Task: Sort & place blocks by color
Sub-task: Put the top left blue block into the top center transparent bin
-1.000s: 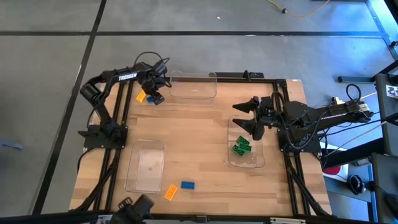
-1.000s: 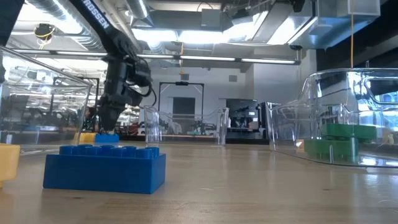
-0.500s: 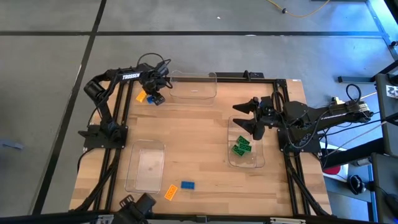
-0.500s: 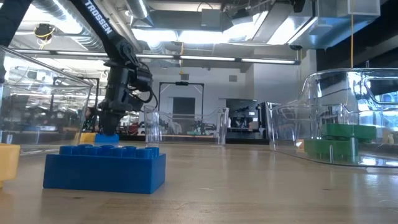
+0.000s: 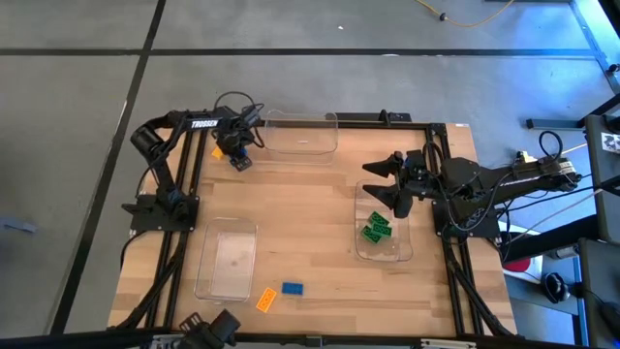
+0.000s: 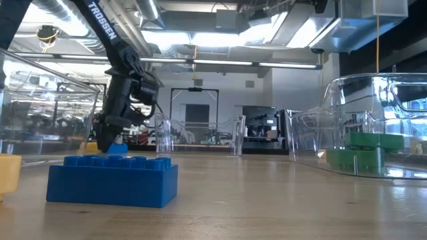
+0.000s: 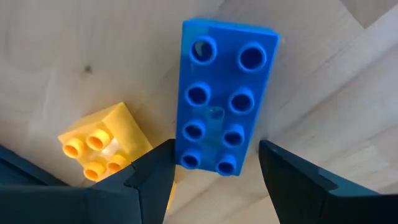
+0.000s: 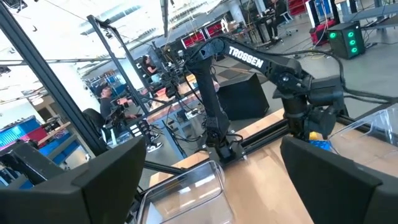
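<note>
Blue block [image 7: 222, 96] between open left end effector [image 7: 214, 171] fingers

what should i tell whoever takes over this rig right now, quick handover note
Left hand: open, low at the table's far left corner, fingers straddling the end of a blue block; not closed on it. A yellow block lies right beside it.
Right hand: open, empty, hovering over the right tray.
Done: green blocks are in the right tray.
Left: the blue and yellow blocks by the left hand, plus an orange block and a second blue block near the front edge. The far tray and front-left tray look empty.
</note>
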`<state>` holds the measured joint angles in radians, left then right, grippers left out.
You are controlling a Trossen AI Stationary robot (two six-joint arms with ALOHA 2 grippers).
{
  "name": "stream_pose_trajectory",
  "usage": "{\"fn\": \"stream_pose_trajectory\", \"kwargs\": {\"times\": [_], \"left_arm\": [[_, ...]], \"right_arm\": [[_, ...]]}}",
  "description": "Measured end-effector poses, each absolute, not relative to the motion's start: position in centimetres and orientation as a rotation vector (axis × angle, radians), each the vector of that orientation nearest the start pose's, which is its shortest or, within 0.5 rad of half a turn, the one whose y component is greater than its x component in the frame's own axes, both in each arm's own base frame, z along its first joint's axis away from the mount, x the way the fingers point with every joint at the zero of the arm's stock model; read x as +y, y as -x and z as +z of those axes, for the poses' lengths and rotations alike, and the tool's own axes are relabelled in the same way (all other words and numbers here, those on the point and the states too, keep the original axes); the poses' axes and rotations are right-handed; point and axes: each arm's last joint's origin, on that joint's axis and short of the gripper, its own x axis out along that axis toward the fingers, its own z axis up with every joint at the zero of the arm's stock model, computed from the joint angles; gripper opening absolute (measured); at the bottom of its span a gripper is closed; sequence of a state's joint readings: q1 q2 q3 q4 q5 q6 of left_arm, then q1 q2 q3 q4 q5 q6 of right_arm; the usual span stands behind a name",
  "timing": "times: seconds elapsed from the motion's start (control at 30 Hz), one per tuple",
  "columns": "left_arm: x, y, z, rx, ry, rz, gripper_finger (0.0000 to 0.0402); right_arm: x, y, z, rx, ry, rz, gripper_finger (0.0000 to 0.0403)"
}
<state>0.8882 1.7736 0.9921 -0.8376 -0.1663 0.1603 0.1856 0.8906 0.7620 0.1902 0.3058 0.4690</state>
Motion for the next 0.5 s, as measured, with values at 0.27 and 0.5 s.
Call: {"fn": "stream_pose_trajectory", "kwargs": {"times": [0.27,0.5], "left_arm": [[22.1,-18.5,13.7,1.613,0.422,0.685,0.0224],[22.5,-18.5,13.8,1.599,0.38,0.596,0.0224]], "right_arm": [[2.8,-19.8,34.3,-0.087,-0.484,-0.104,0.0375],[2.8,-19.8,34.3,-0.088,-0.488,-0.104,0.0375]]}}
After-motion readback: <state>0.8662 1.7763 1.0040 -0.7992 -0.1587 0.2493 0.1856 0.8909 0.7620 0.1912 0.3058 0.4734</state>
